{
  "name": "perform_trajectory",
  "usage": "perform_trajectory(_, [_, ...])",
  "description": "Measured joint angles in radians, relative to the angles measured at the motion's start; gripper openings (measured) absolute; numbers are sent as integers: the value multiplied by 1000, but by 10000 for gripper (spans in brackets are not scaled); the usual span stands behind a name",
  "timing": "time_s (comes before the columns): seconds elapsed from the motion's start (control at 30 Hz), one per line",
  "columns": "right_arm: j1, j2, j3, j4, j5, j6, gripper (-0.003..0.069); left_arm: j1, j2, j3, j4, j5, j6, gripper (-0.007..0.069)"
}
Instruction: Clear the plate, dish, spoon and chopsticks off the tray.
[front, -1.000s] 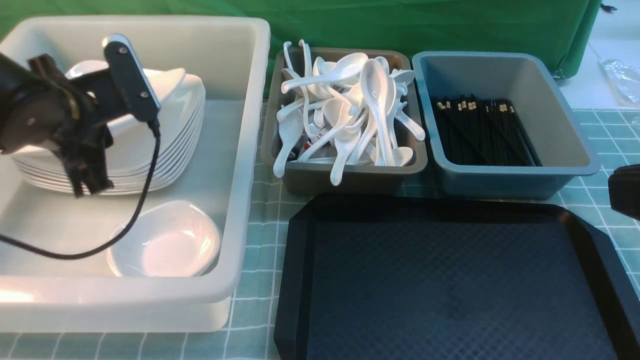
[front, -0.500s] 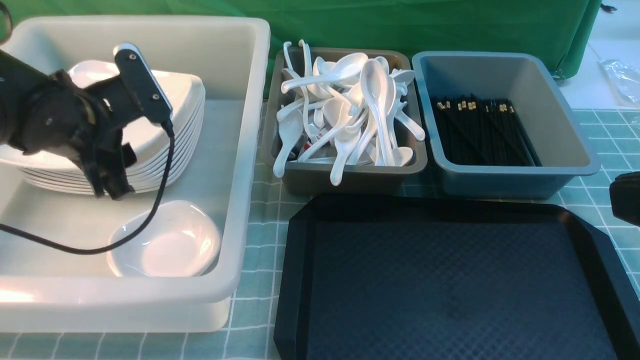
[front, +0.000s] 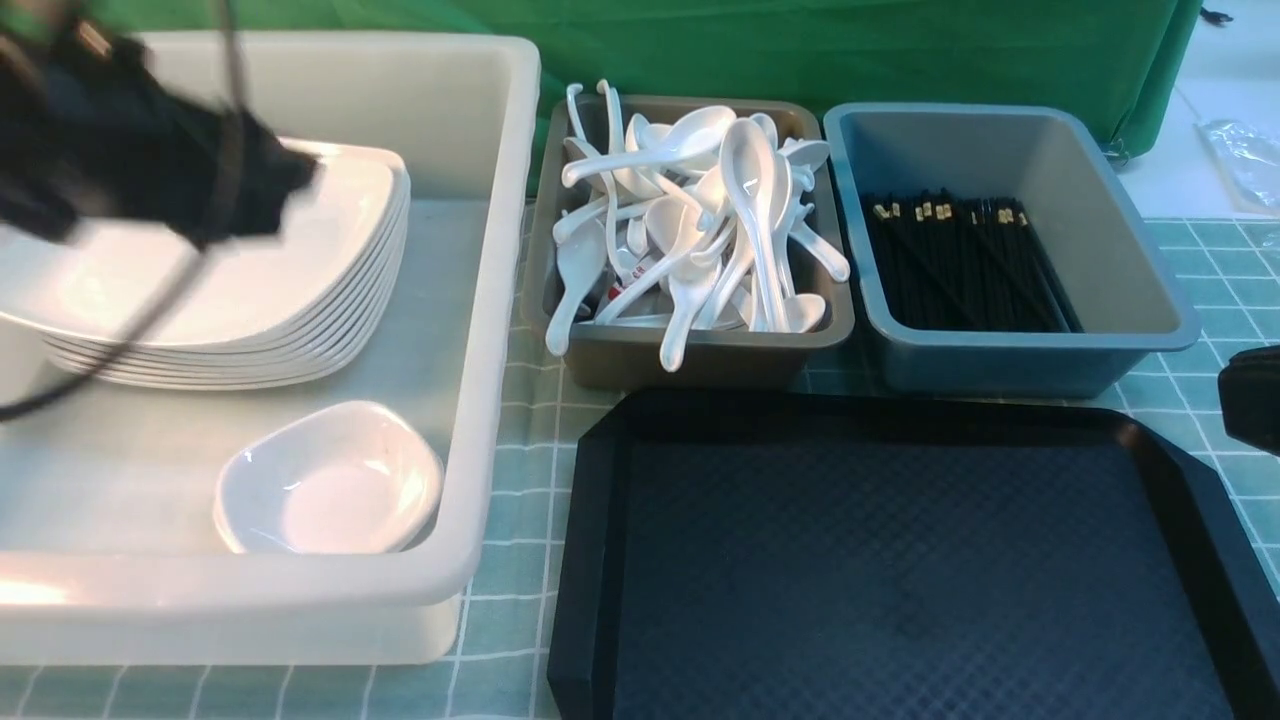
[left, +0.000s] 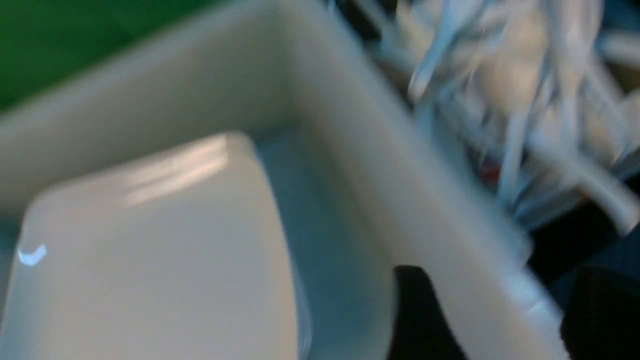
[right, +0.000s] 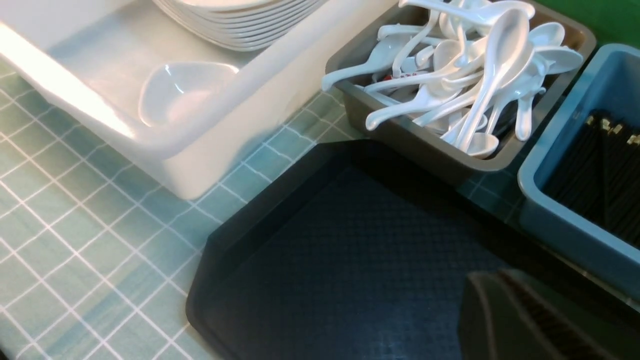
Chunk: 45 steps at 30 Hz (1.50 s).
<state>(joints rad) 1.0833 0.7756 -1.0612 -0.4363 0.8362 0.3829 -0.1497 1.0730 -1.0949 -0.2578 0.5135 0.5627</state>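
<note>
The big black textured plastic tray (front: 900, 570) lies bare nearest. Beyond, the large white glossy square plate (front: 230, 270) tops its stack under the blurred left jaws (front: 200, 190); they are spread. Their trailing cable could snag the stack.

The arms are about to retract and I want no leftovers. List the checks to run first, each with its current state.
1. Tray floor bare, as far as shown: ok.
2. Plate on top of the stack in the white bin: ok.
3. Dish inside the white bin, beside the stack: ok.
4. Spoons all in the brown bin: ok.
5. Chopsticks in the blue-grey bin: ok.
6. Left tool open, nothing between its fingers: ok, though the view is blurred.
</note>
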Motion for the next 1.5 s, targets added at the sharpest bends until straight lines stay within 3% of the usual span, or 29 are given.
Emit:
perform_trajectory(0.03, [0,0,0,0,0,1,32,-21,-110,21,-53,-32,0,190])
perform_trajectory(0.07, [0,0,0,0,0,3,34,-38,-177,43,-81,-47,1,119])
perform_trajectory(0.17, [0,0,0,-1,0,27,35,-105,-381,159,-147,-72,38,24])
perform_trajectory(0.5, [0,0,0,2,0,52,40,-172,-764,476,-163,-132,63,10])
perform_trajectory(1.13, [-4,0,0,5,0,52,88,-172,-828,506,-161,-150,63,10])
perform_trajectory(1.3, [-170,-23,12,14,-31,25,33,-172,-828,506,-161,-150,63,11])
perform_trajectory(1.5, [-476,-140,238,192,-267,-263,16,-172,-828,506,-161,-150,77,11])
